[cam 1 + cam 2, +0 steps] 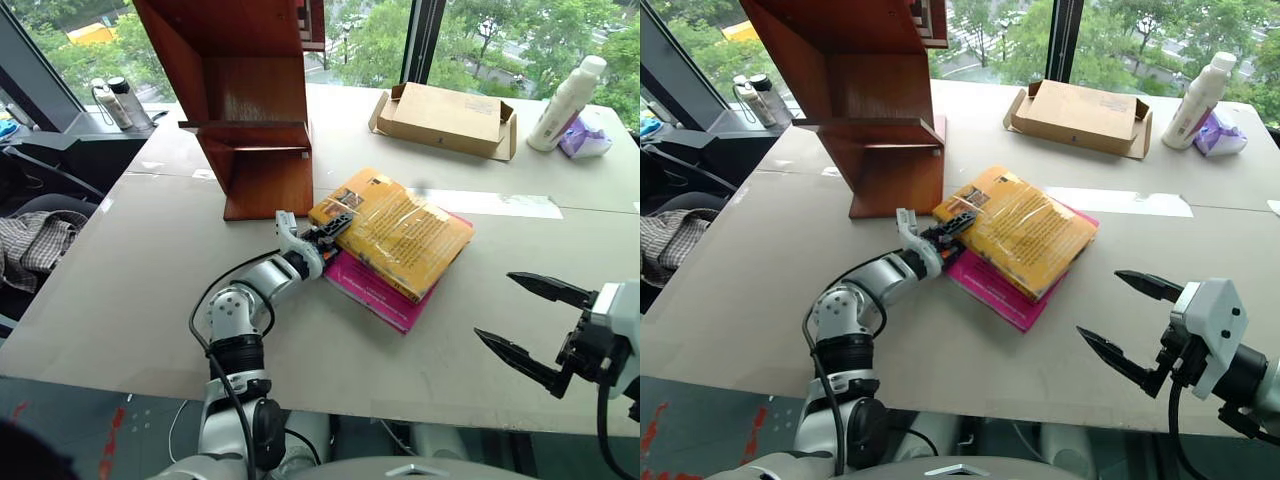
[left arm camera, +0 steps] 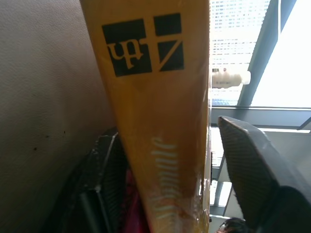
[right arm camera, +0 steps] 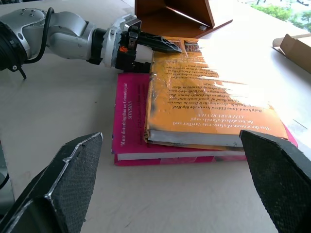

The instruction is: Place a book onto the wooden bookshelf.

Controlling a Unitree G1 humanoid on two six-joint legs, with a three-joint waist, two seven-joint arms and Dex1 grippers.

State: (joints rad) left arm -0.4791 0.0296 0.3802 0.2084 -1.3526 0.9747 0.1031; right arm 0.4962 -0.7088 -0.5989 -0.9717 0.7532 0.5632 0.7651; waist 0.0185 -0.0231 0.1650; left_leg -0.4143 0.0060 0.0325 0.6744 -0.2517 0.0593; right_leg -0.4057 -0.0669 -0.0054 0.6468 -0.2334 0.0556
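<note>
While the wooden bookshelf stands at the far left with no book on it, we find the book lying on a pink book at the table's centre. Our left gripper reaches level, jaws straddling its near-left corner, seemingly not yet clamped. Our right gripper hovers near right, jaws wide.

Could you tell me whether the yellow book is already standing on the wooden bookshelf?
No, the book lies flat on the pink book on the table, beside the wooden bookshelf.
</note>
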